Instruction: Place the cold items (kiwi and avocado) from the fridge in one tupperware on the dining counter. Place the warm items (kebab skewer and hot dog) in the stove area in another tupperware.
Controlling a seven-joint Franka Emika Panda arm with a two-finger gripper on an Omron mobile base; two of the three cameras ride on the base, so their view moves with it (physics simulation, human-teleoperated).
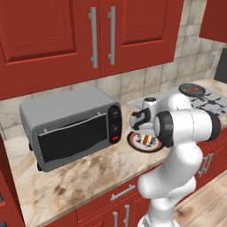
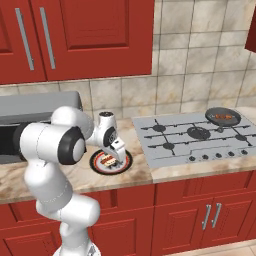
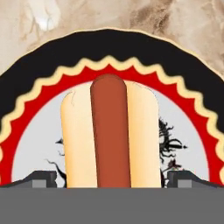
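Straddled by my wide-spread fingers [image 3: 46, 178], the hot dog [image 3: 109, 135] lies between them on its plate [image 3: 35, 74], pointing toward twelve o'clock.

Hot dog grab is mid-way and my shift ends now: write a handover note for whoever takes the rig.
Claw: open, low over the hot dog, one fingertip on each side, nothing held.
Hot dog: lies on the plate on the counter beside the stove.
Pan on the stove's far burner holds some food; I cannot tell what.
Done: nothing packed that I can see.
Left: close, lift, put it in a tupperware; then the other items.
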